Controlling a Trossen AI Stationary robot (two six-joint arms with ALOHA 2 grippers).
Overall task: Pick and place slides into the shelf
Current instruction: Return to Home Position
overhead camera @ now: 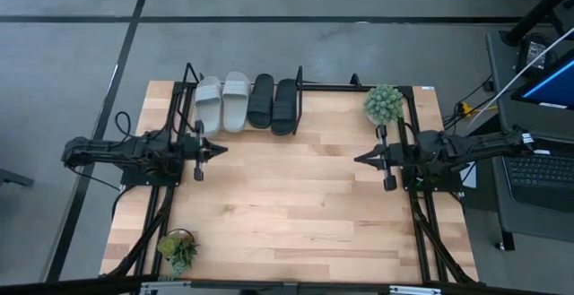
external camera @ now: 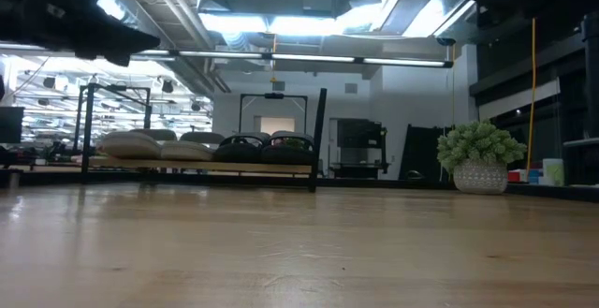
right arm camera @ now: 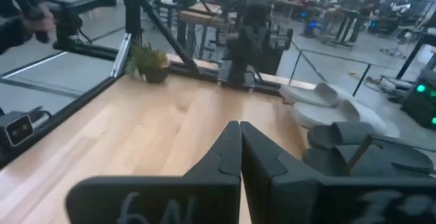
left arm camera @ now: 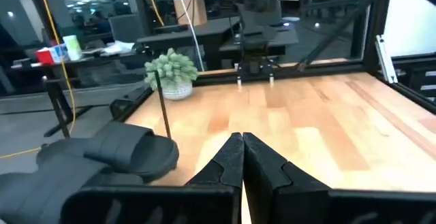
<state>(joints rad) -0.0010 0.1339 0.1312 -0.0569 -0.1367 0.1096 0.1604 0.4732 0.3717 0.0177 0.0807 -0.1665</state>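
Four slides lie side by side, soles down, on the shelf [overhead camera: 300, 86] at the table's far edge: two pale grey ones [overhead camera: 222, 99] on the left, two black ones [overhead camera: 273, 103] on the right. The low view shows them in a row [external camera: 201, 146] on the shelf's board. My left gripper [overhead camera: 221, 150] hovers shut near the table's left side, just in front of the shelf, holding nothing. My right gripper [overhead camera: 359, 160] hovers shut near the right side, also holding nothing. A black slide [left arm camera: 126, 149] shows beside my left fingers [left arm camera: 242, 157]; the right wrist view shows the slides [right arm camera: 340, 125] beyond my right gripper [right arm camera: 240, 142].
One potted plant [overhead camera: 384, 104] stands at the table's far right, another [overhead camera: 178, 247] at its near left corner. Black frame rails run along the left and right sides. Bare wood [overhead camera: 296, 205] stretches between the arms and toward the near edge.
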